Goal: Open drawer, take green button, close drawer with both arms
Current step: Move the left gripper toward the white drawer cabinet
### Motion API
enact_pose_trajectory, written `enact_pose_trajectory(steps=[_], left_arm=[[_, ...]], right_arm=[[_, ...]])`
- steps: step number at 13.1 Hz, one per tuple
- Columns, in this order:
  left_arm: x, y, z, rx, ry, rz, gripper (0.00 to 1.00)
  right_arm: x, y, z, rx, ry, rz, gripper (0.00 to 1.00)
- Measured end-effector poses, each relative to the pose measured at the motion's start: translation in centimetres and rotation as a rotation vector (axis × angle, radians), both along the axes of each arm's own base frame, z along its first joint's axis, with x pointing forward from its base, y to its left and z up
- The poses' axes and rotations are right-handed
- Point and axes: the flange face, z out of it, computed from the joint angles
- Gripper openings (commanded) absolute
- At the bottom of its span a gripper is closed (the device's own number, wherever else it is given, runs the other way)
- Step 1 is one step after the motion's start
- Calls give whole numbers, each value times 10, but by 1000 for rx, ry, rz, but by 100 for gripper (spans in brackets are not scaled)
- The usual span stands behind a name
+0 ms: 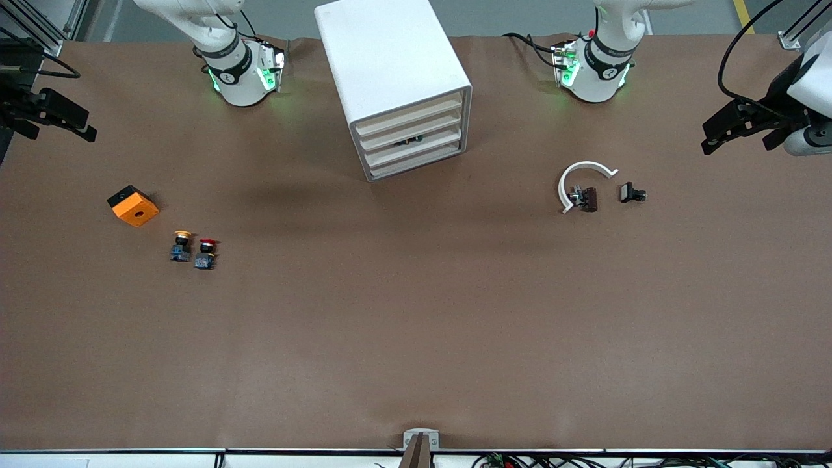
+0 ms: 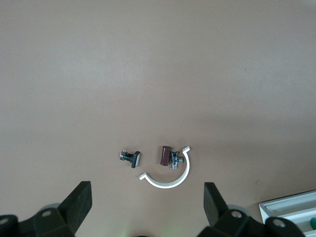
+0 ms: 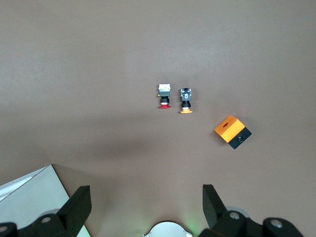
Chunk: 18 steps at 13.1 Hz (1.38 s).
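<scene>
1. We see the white boxy cabinet (image 1: 390, 71) standing on the brown bench (image 1: 416, 338) between the two arm bases, its four cream drawer fronts turned towards about 5 o'clock in the front view.
2. All four fronts sit flush. The drawer (image 1: 419, 147), a shallow white tray with a flat cream front, is third from the top and pushed in.
3. In the slot just above that front we make out a small dark thing with a hint of green, the green-capped push button (image 1: 410, 139). It lies inside the drawer and is mostly hidden.
4. The left tool (image 1: 741, 140) hangs over the left arm's end of the bench, at about 3 o'clock from the cabinet. Its black fingers (image 2: 81, 197) are spread wide and hold nothing.
5. The right tool (image 1: 58, 127) hangs over the right arm's end, at about 9 o'clock from the cabinet. Its fingers (image 3: 79, 202) are likewise apart and empty.
6. At about 4 o'clock from the cabinet lie a white curved plastic clip (image 1: 583, 170), a dark brown cylindrical part (image 1: 589, 199) touching it, and a small black part (image 1: 629, 192) just beside them.
7. At about 8 o'clock from the cabinet sit an orange block with a black base (image 1: 133, 207), a yellow-capped button (image 1: 181, 246) and a red-capped button (image 1: 206, 253), the two buttons side by side.
</scene>
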Motion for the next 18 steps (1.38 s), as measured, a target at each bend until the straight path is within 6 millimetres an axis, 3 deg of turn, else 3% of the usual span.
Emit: enact_pose_trajectory(steps=[6, 8, 12, 16, 18], left_arm=[[2, 0, 2, -1, -5, 0, 100], [11, 0, -8, -3, 12, -1, 100], [45, -19, -74, -33, 133, 9, 100], [83, -72, -165, -127, 238, 219, 100], [90, -114, -205, -108, 273, 335, 100]], right_arm=[[0, 0, 0, 0, 0, 0, 100], [0, 0, 0, 0, 0, 0, 100], [0, 1, 6, -2, -15, -10, 100], [4, 12, 15, -10, -32, -132, 100], [10, 28, 10, -14, -30, -211, 100]])
